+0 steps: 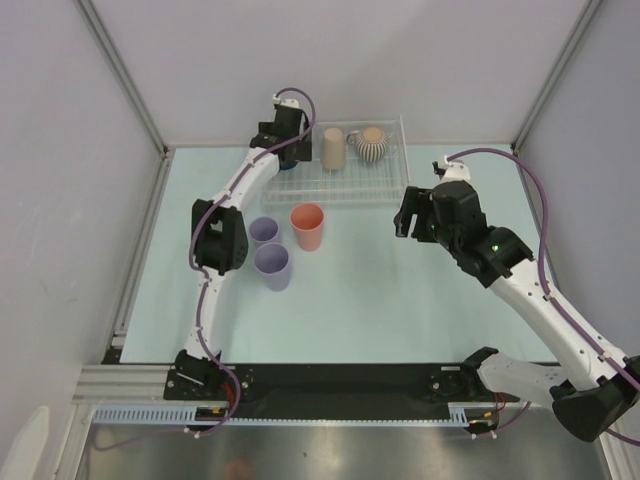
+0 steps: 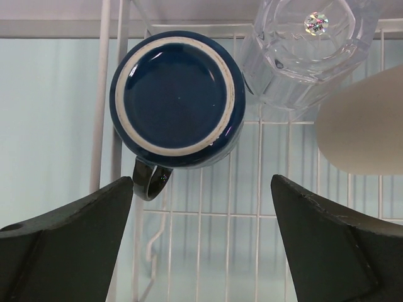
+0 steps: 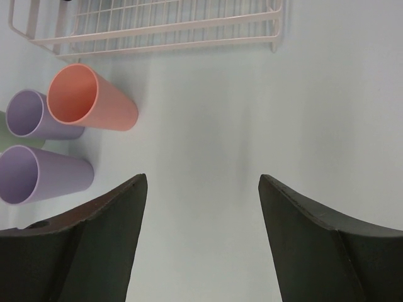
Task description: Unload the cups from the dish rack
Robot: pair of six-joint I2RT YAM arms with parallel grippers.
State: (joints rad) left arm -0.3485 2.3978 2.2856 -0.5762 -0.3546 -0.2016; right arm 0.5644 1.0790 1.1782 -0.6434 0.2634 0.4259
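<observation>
The white wire dish rack [image 1: 360, 187] stands at the back of the table. In it stand a tan cup [image 1: 333, 148] and a ribbed beige mug [image 1: 372, 143]. My left gripper [image 1: 290, 150] hovers over the rack's left end, open and empty. Its wrist view shows its jaws [image 2: 201, 189] wide apart just short of an upside-down navy mug [image 2: 177, 97], with a clear cup [image 2: 302, 47] and the tan cup [image 2: 365, 123] beside it. Two lavender cups [image 1: 264, 232] [image 1: 272, 266] and a salmon-pink cup [image 1: 308, 226] stand on the table. My right gripper [image 1: 408, 215] is open and empty.
The right wrist view shows the rack's near corner [image 3: 164, 28], the salmon-pink cup [image 3: 91, 97], both lavender cups [image 3: 41, 116] [image 3: 44, 175] and a sliver of pale green cup [image 3: 9, 139] at the left edge. Walls enclose the table on three sides.
</observation>
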